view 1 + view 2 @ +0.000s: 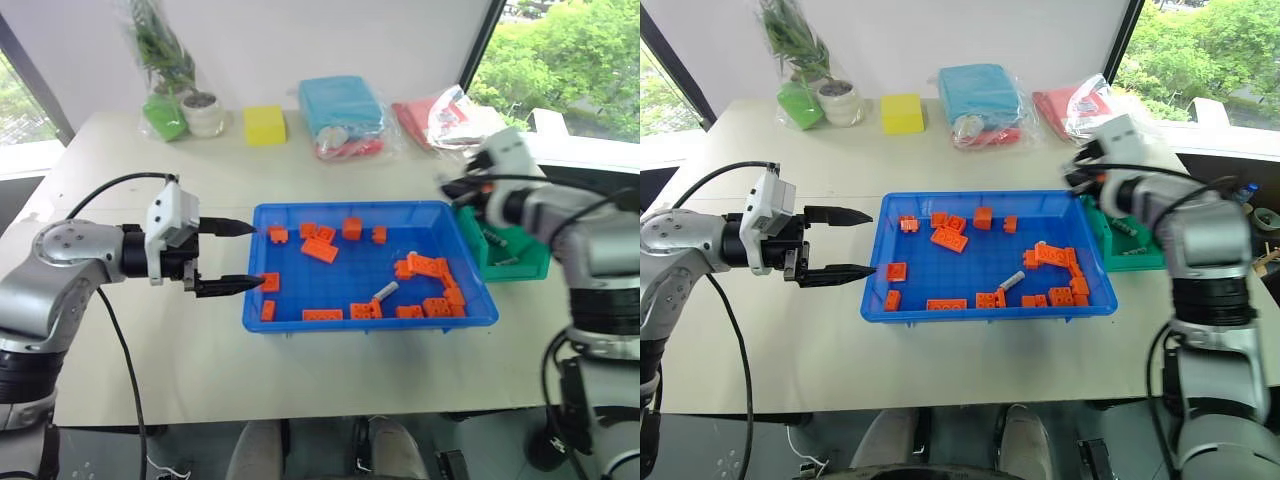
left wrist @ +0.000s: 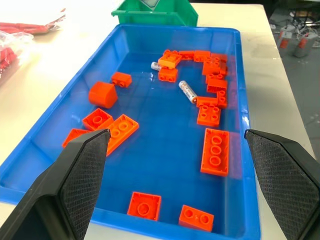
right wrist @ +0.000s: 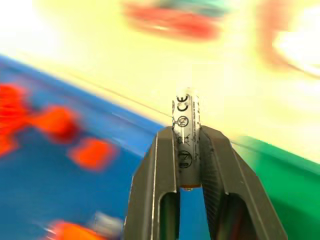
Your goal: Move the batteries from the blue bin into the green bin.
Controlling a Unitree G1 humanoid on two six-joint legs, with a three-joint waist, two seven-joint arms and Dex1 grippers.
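While the right gripper (image 3: 187,150) pinches a battery (image 3: 186,131) upright, the green bin (image 3: 280,175) lies at its four o'clock; the left gripper (image 1: 243,255) stands spread.

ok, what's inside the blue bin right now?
Blue bin holds scattered orange bricks and two batteries, one half tucked under a brick. Anything beneath the brick piles is covered.

Orange bricks (image 1: 428,268) crowd the blue bin (image 1: 300,321) on its side nearest the green bin (image 1: 520,268), hemming a battery (image 1: 386,291). The blue bin's middle floor lies bare. Bare counter (image 1: 200,370) lies open on the blue bin's near side, while bagged bundles (image 1: 345,115) line the counter beyond its far rim.
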